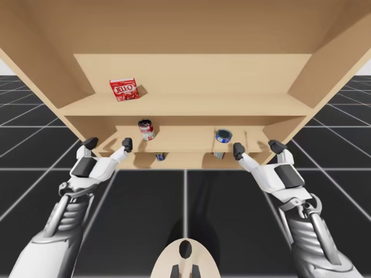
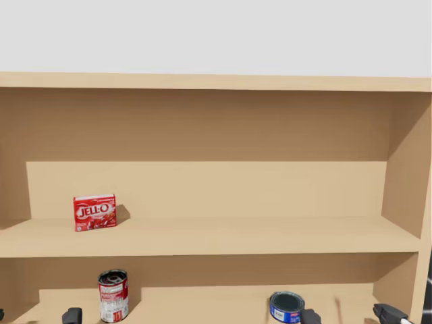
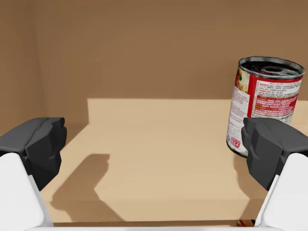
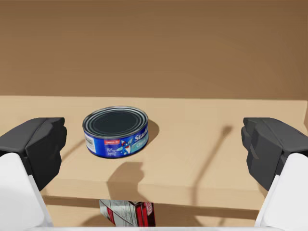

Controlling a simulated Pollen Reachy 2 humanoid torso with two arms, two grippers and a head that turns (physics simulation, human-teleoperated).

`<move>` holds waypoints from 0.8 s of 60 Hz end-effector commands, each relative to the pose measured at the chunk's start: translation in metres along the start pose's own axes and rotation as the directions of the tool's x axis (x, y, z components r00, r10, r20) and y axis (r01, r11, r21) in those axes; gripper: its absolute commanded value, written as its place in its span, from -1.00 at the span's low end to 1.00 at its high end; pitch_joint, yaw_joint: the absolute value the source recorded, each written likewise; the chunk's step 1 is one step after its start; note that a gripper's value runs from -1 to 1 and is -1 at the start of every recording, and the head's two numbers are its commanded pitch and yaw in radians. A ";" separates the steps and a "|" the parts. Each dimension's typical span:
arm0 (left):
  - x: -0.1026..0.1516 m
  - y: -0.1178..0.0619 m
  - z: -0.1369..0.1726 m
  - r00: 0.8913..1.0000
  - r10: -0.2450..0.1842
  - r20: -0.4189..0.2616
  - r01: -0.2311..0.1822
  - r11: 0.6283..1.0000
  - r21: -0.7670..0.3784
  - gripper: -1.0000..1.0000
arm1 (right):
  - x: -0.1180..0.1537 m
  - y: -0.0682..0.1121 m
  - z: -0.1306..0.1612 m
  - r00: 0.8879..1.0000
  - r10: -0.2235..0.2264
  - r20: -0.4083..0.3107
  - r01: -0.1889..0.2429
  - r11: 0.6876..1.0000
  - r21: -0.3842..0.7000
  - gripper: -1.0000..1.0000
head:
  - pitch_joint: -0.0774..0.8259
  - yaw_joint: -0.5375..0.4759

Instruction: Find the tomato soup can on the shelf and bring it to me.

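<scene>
Wooden shelf (image 1: 185, 107) over a dark grid floor (image 1: 145, 202), 2 claws at its low board.
Tall red can (image 1: 146, 129) stands upright on that board, just ahead of my left claw (image 1: 108, 143) and off to the side, so this arm looks best for the grab. Both claws are wide open; my right claw (image 1: 257, 149) faces a flat blue can (image 1: 224, 136).

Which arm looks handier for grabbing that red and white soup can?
Left. The red and white can stands just ahead of my left gripper, beside one of its open fingers. My right gripper faces the flat blue can instead, further along the shelf.
</scene>
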 end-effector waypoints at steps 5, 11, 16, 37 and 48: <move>-0.001 -0.002 0.002 1.000 -0.001 0.001 0.001 1.000 -0.008 -1.00 | 0.000 0.002 0.003 1.000 0.012 -0.014 -0.012 1.000 -0.008 -1.00 | -0.79 -0.03; -0.001 -0.003 0.002 1.000 -0.002 0.004 0.002 1.000 -0.011 -1.00 | 0.004 0.003 0.004 1.000 0.011 -0.010 -0.011 1.000 -0.018 -1.00 | -0.69 -0.03; -0.001 -0.003 0.003 1.000 -0.004 0.007 0.004 1.000 -0.011 -1.00 | 0.005 0.004 0.005 1.000 0.016 -0.004 -0.016 1.000 -0.021 -1.00 | -0.57 -0.01; 0.001 -0.006 0.005 1.000 -0.009 0.016 0.010 1.000 -0.021 -1.00 | 0.006 0.005 0.007 0.999 0.033 0.000 -0.033 0.999 -0.032 -1.00 | -0.15 0.28; 0.002 -0.009 0.008 1.000 -0.012 0.013 0.013 0.999 -0.033 -1.00 | 0.004 0.008 0.008 0.999 0.050 -0.008 -0.050 0.998 -0.027 -1.00 | -0.01 0.48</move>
